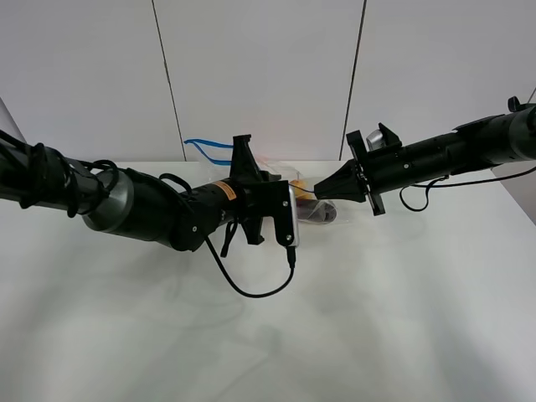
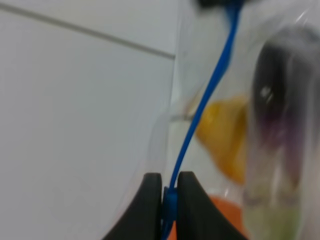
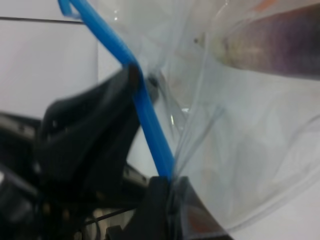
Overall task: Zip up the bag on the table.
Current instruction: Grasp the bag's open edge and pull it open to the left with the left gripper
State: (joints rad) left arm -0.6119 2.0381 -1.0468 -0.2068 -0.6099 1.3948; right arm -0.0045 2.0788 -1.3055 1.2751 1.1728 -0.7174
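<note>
Clear, blue-zippered bag (image 3: 250, 140) — white table (image 1: 352, 327)

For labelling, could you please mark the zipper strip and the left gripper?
zipper strip (image 2: 206, 102): left wrist view, midway along the blue band.
left gripper (image 2: 169, 186): left wrist view, between its shut fingertips.

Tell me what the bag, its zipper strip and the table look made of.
Bag: thin clear plastic film, glossy; it creases and the contents show through.
Zipper strip: blue, looks like denser opaque plastic, smooth, bending in a curve.
Table: white, smooth, matte-looking top, likely laminate or painted board; can't tell which.
</note>
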